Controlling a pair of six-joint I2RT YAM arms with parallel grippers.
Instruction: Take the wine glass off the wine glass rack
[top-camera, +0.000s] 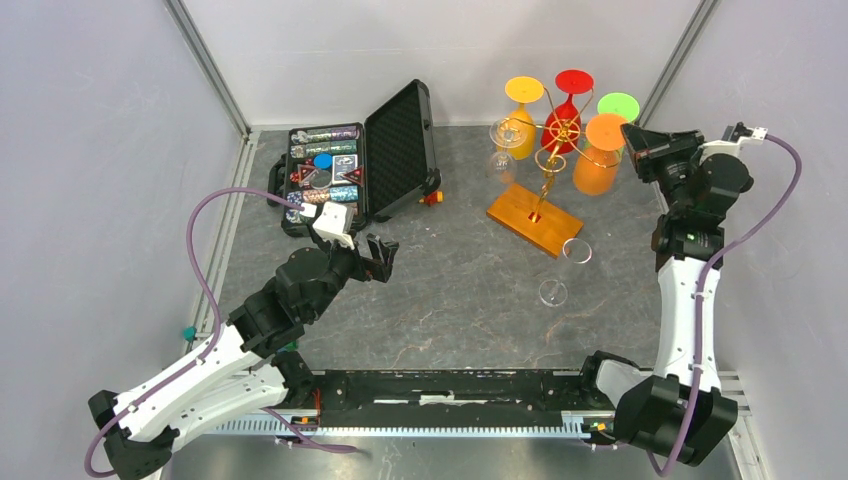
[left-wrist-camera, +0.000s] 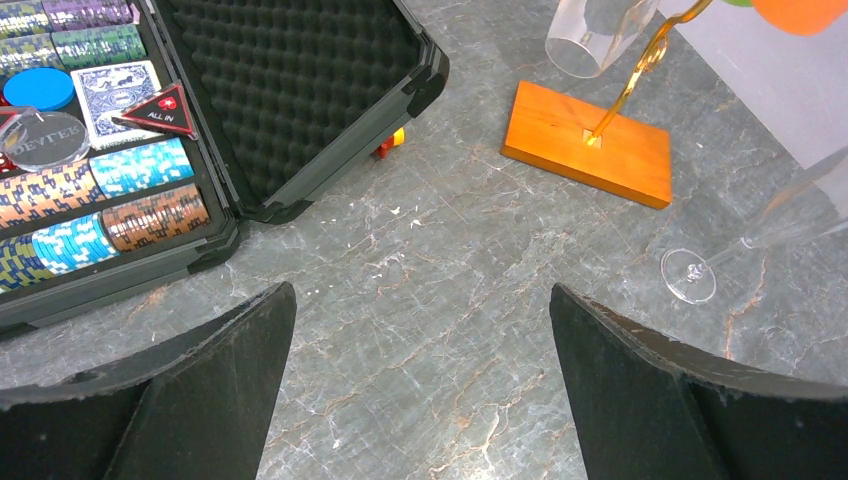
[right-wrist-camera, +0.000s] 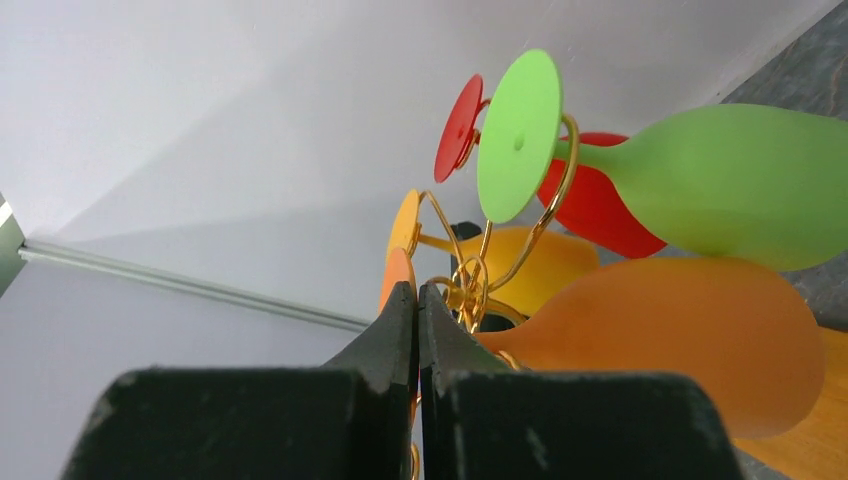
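Fingers of right gripper (top-camera: 633, 137) up beside orange glass (top-camera: 596, 172), hung foot-up on rack (top-camera: 532, 216); left gripper (top-camera: 384, 258) well apart. From left wrist: spread wide, empty. From right wrist: pressed together by its stem, grip unclear. Grasp stage, probably; next, slide foot out of rack.

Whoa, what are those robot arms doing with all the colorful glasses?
They are taking glasses off a gold wine glass rack. The right gripper is shut, pressed in close to the rack by the orange glass; whether it grips anything is unclear. A green glass, red glass, yellow glass and one clear hanging glass also hang upside down. Another clear wine glass stands on the table. The left gripper hovers open and empty near the poker chip case.
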